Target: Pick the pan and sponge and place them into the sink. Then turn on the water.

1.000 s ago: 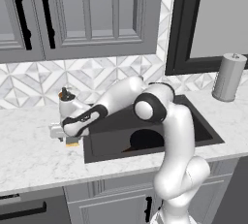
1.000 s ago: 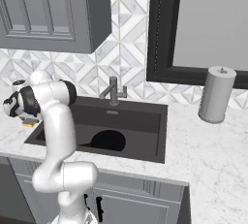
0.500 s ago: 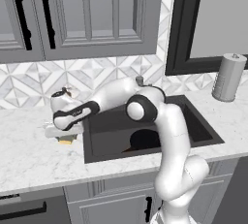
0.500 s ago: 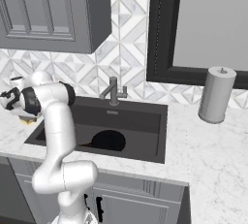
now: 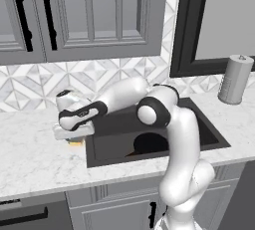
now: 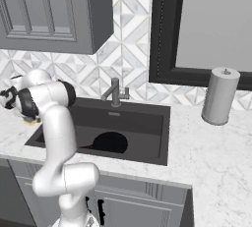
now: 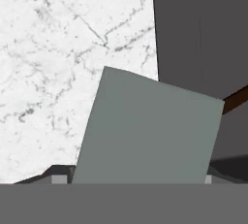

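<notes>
The sponge (image 7: 150,131) is held a little above the marble counter just left of the sink (image 5: 114,124), grey-green face up. A sliver of its yellow body (image 5: 75,143) shows under the hand, and again in the right base view (image 6: 30,120). My gripper (image 5: 74,134) is down over it, a fingertip (image 7: 59,178) against each side, shut on the sponge. The black pan (image 5: 149,144) lies flat in the dark basin (image 6: 142,123), its brown handle (image 7: 237,99) pointing towards the sponge. The grey faucet (image 6: 115,93) stands behind the basin, and no water runs from it.
A paper towel roll (image 5: 235,79) stands on the counter right of the sink. The sink's left edge (image 7: 155,39) runs close beside the sponge. Grey wall cabinets (image 5: 89,15) hang above, and a dark-framed window (image 6: 202,24) is behind the sink.
The hand has lifted the sponge and begun moving right towards the sink. Its jaws have narrowed onto the sponge's sides.
</notes>
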You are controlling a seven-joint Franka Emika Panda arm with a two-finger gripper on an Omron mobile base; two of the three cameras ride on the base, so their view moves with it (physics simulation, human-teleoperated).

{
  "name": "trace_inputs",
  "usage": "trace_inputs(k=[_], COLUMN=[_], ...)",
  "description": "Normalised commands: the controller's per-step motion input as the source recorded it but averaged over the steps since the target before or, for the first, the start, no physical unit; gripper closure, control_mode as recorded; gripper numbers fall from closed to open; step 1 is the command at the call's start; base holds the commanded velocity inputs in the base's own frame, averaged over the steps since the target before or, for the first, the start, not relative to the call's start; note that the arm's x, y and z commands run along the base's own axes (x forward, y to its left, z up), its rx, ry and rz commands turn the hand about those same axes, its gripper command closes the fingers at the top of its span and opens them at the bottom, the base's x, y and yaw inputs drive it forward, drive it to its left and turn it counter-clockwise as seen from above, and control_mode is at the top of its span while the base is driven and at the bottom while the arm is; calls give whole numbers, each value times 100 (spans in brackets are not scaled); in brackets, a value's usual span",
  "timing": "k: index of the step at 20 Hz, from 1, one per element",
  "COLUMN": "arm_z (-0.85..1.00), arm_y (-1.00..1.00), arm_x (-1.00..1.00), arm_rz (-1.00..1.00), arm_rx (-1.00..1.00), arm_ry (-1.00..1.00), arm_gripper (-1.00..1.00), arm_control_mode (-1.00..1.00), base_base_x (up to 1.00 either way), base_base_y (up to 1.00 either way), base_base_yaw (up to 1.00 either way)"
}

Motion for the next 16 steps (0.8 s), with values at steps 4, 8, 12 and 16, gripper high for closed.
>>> trace_inputs(k=[4, 8, 12, 16], arm_z=[13, 30, 62, 18], arm_y=[-100, -98, -67, -54], arm_x=[-49, -40, -13, 0], arm_rz=[-8, -10, -10, -11], arm_rx=[0, 0, 2, 0], arm_ry=[-8, -6, 4, 6], arm_gripper=[100, 100, 100, 100], arm_control_mode=[-100, -100, -100, -100], base_base_x=[0, 0, 0, 0], base_base_y=[0, 0, 0, 0], base_base_yaw=[0, 0, 0, 0])
